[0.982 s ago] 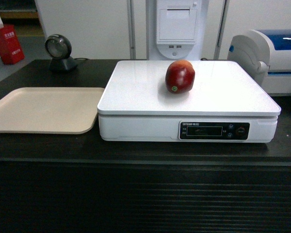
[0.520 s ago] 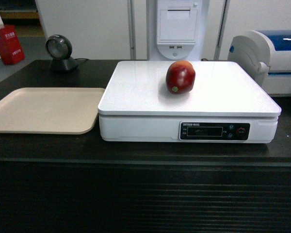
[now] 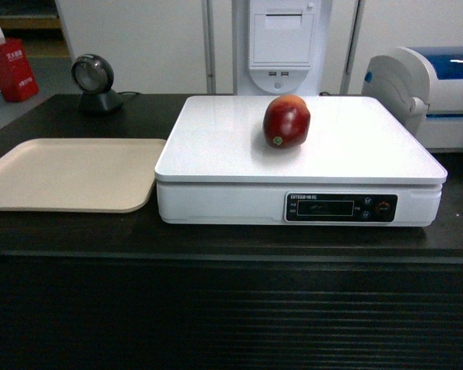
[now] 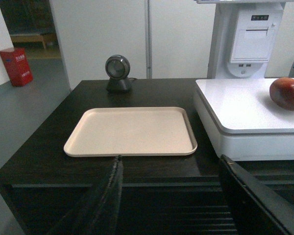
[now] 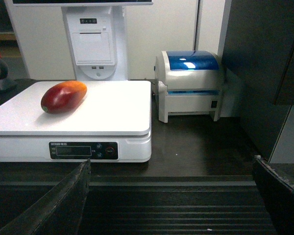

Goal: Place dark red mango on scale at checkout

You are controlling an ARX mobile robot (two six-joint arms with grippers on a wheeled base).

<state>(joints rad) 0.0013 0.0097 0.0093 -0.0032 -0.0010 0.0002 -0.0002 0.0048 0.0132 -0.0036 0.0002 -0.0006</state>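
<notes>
The dark red mango [image 3: 286,122] lies alone on the white platform of the scale [image 3: 216,146], toward its back; nothing touches it. It also shows as the mango [image 4: 287,93] in the left wrist view and the mango [image 5: 63,96] in the right wrist view. The scale stands on the dark checkout [image 3: 216,308] counter with its ribbed front. My left gripper [image 4: 170,161] is open and empty, held in front of the counter edge below the beige tray. Open too and holding nothing, my right gripper [image 5: 171,164] hangs before the ribbed front, right of the scale. Neither gripper appears in the head view.
A beige tray [image 3: 69,174] lies left of the scale. A round black scanner [image 3: 92,83] stands at the back left. A white and blue printer [image 3: 428,89] sits at the back right, a white kiosk [image 3: 282,42] behind the scale. A red box [image 3: 11,69] stands on the floor far left.
The head view shifted very slightly; the mango and scale stay where they were.
</notes>
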